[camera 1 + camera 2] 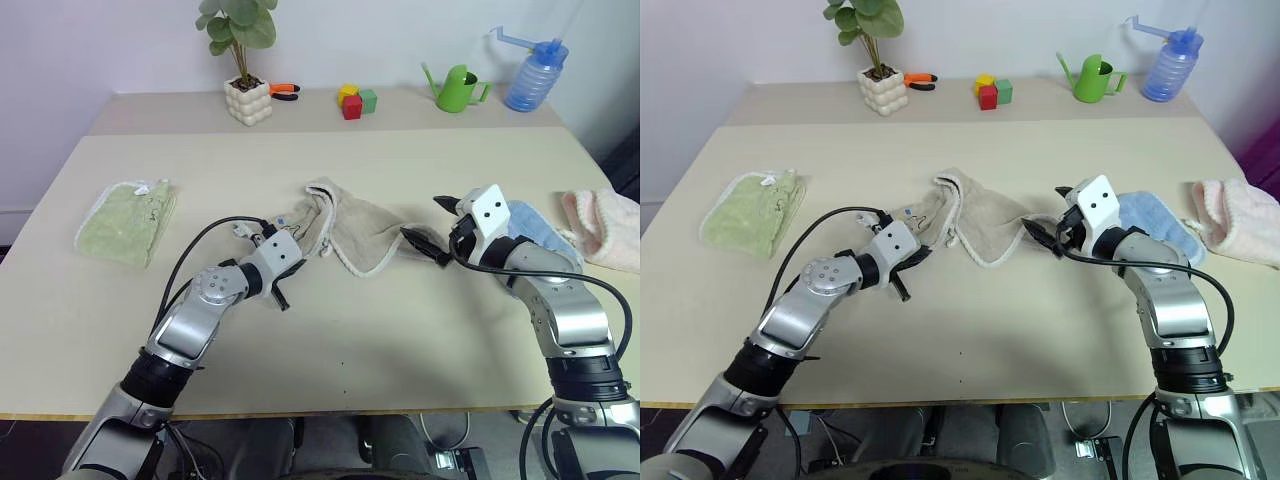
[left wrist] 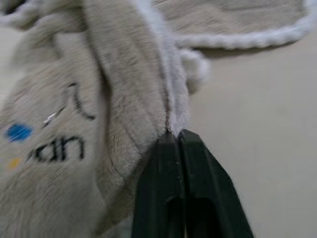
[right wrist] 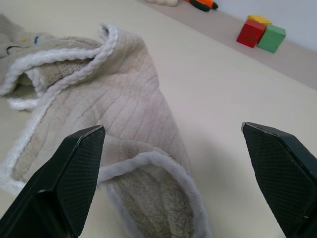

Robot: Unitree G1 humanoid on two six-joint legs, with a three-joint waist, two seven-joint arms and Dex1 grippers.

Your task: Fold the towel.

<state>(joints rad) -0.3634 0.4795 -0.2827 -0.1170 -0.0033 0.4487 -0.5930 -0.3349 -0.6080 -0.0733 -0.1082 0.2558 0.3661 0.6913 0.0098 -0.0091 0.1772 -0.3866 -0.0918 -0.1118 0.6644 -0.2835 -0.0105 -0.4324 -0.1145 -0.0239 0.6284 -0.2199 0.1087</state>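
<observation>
Pinching the crumpled towel (image 1: 350, 232) mid-bench (image 1: 400, 330), left gripper (image 2: 173, 141) is clamping only its stitched edge; right gripper (image 3: 173, 144) is gaping wide beside the other end. Thin bite risks slipping when lifted.

Two head eyes up high, aimed forward and down over both arms at the table (image 1: 330, 330), nearly the same picture each with a slight sideways offset, the towel (image 1: 355, 228) lying between the two sets of jaws in both. Left wrist view jammed right up close, peering along the left gripper (image 2: 174, 136) with its fingers pressed together on a towel fold at their tips, printed mark just off to one side of them. Right wrist view low and near the tabletop, looking out through the wide-apart fingers of the right gripper (image 3: 173, 130), same towel just beyond and between the tips, coloured blocks (image 3: 260, 32) far past them, also caught by the head eyes.
</observation>
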